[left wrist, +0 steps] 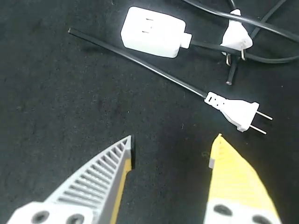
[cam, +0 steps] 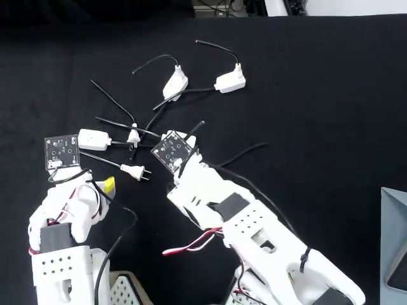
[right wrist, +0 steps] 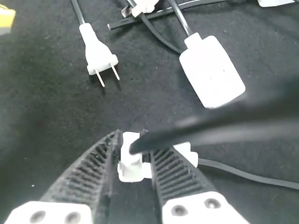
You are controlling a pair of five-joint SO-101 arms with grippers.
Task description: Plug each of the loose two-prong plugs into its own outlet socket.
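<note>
On the tabletop point(cam: 318, 95), a socket point(cam: 93, 138) lies left-behind the loose plug point(cam: 135, 170). A second plug point(cam: 133, 135) lies straight behind it and a third plug point(right wrist: 131, 165) to its right. Far behind-right lie a second socket point(cam: 176, 82) and a third socket point(cam: 230, 81).

White arms point(cam: 267, 244) carry black motors point(cam: 230, 206), red-white wires point(cam: 191, 244) and a yellow finger point(left wrist: 236, 182)

High view overhead — wrist views close, sharing loose plug point(left wrist: 236, 112).
</note>
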